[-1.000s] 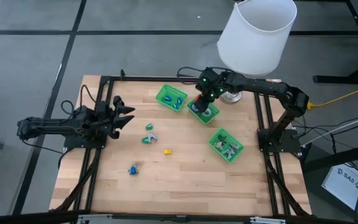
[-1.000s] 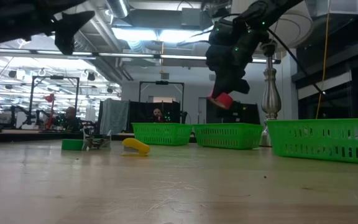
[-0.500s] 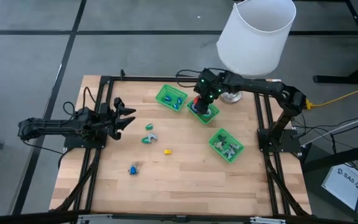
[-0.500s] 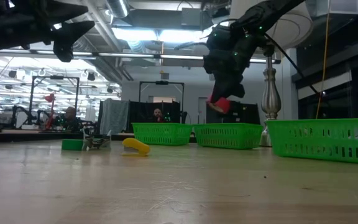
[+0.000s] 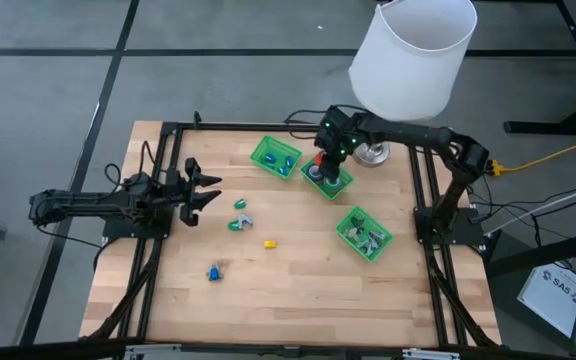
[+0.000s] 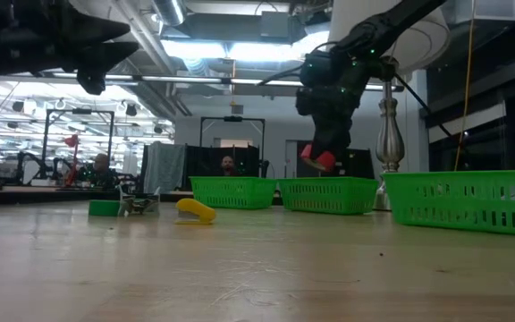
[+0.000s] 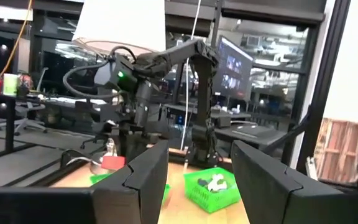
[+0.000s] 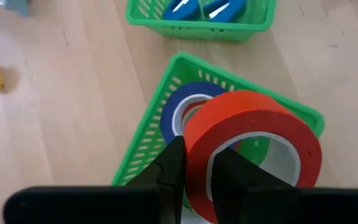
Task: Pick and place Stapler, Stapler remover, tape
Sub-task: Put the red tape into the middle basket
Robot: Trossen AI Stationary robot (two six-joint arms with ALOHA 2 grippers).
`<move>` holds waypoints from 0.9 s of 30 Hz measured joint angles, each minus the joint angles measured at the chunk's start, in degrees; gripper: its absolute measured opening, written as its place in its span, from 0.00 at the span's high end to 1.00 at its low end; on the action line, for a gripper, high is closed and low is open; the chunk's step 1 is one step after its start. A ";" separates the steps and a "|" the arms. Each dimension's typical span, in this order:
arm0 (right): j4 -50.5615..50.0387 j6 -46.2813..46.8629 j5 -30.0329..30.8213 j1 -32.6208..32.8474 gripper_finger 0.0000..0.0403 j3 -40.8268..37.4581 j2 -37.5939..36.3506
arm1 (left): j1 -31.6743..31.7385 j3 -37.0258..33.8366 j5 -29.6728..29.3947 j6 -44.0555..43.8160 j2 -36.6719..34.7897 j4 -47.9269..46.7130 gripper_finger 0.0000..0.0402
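Now the right gripper [image 8: 194, 171], pinching the red tape roll [image 8: 253, 149], is sinking lower toward the tape tray [image 8: 148, 140] beneath; release looks imminent

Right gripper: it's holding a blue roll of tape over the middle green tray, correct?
Not quite. The roll that the right gripper holds is red tape, not blue; the right wrist view shows it clamped between the fingers. The blue tape already lies inside the middle green tray underneath. The rest stands: the gripper is over that tray.
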 joint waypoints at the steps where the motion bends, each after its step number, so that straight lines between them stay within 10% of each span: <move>1: 0.00 -0.85 -0.75 -0.58 0.86 0.00 0.00 | 0.00 0.00 -0.01 0.49 0.00 -0.32 0.57; 27: -1.49 -5.35 -6.61 -1.82 0.73 0.00 0.15 | 0.00 0.00 0.08 -0.11 -0.01 -1.52 0.57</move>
